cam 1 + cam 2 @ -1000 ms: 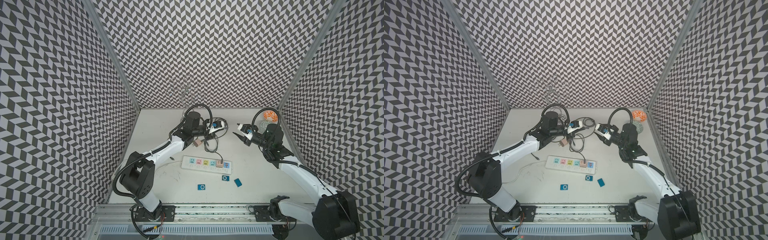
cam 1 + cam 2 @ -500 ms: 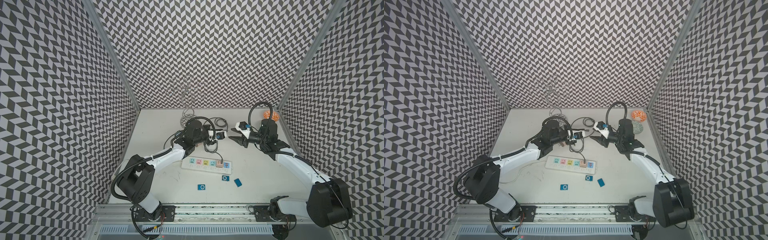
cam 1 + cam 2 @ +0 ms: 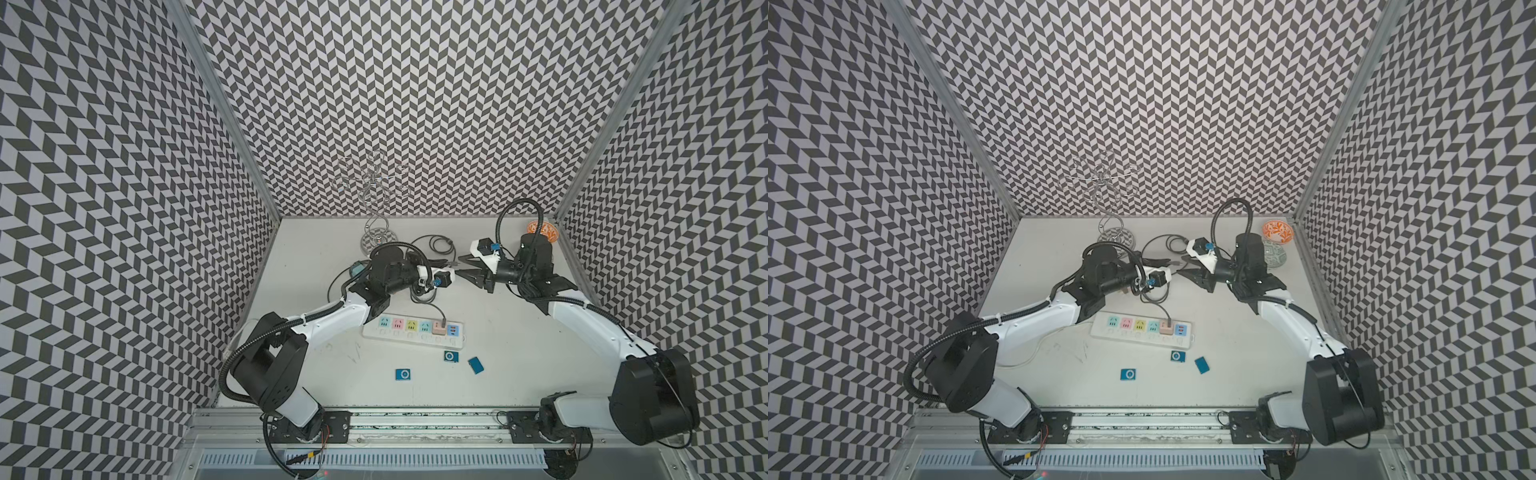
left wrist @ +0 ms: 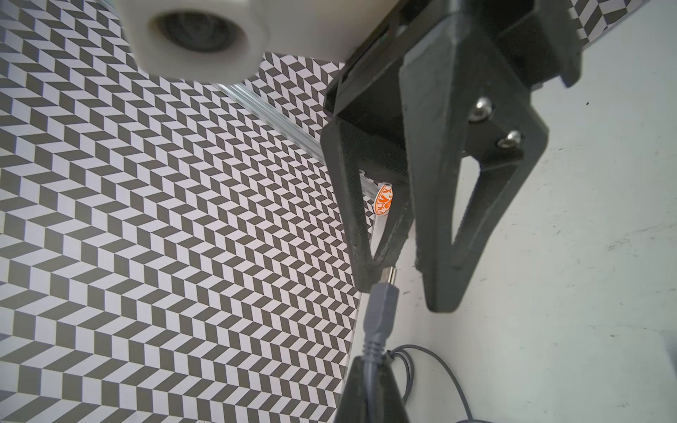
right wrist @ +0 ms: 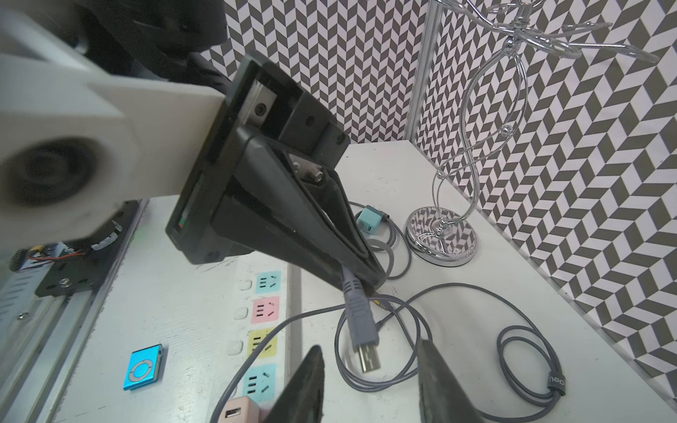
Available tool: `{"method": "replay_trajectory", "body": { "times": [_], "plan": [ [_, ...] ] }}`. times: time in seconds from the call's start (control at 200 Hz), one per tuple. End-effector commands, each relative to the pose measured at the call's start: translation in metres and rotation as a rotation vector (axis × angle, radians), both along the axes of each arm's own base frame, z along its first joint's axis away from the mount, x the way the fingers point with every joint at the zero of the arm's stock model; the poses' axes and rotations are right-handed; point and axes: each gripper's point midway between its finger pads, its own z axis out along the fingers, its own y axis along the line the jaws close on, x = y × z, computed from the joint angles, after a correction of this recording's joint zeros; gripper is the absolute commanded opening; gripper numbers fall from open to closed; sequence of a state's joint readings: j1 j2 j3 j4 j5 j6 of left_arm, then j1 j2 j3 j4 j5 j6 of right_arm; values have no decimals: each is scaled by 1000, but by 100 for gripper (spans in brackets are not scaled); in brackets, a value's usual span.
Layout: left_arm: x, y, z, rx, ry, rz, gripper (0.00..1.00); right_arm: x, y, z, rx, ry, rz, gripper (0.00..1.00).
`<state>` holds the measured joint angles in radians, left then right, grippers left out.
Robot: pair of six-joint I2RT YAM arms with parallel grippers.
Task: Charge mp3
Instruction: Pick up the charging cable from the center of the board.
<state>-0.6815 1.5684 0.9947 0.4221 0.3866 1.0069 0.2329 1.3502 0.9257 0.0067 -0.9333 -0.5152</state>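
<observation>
Grey USB plug [image 5: 361, 322], metal tip bare, pinched at its collar by the closed left gripper [image 5: 366, 278], tip between the parted fingers of the right gripper [image 5: 370, 381], blue mp3 player [image 3: 403, 374], second mp3 player [image 3: 450, 356] and tilted third mp3 player [image 3: 475, 365] flat, well apart from both grippers, in front of the power strip [image 3: 413, 330].

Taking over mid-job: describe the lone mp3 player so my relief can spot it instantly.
Find the white power strip mid-table. Between it and the front rail lie three small blue items. The mp3 player sits alone, control wheel up, apart from the close pair.
</observation>
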Motion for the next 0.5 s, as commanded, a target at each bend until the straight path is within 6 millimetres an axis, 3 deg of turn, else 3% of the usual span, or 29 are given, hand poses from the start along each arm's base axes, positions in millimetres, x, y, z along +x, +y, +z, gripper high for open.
{"method": "replay_trajectory", "body": {
  "times": [0.0, 0.275, 0.406, 0.496],
  "plan": [
    [-7, -1, 20, -23, -69, -11, 0, -7, 8, 17, 35, -51, 74, 37],
    [-10, -5, 16, -5, -78, -17, 0, -10, 11, 20, 51, -55, 92, 29],
    [-10, -6, 14, 4, -77, -14, 0, -12, 11, 22, 58, -54, 101, 19],
    [-10, -6, 12, 8, -76, -11, 0, -13, 11, 22, 54, -61, 99, 17]
  ]
}}
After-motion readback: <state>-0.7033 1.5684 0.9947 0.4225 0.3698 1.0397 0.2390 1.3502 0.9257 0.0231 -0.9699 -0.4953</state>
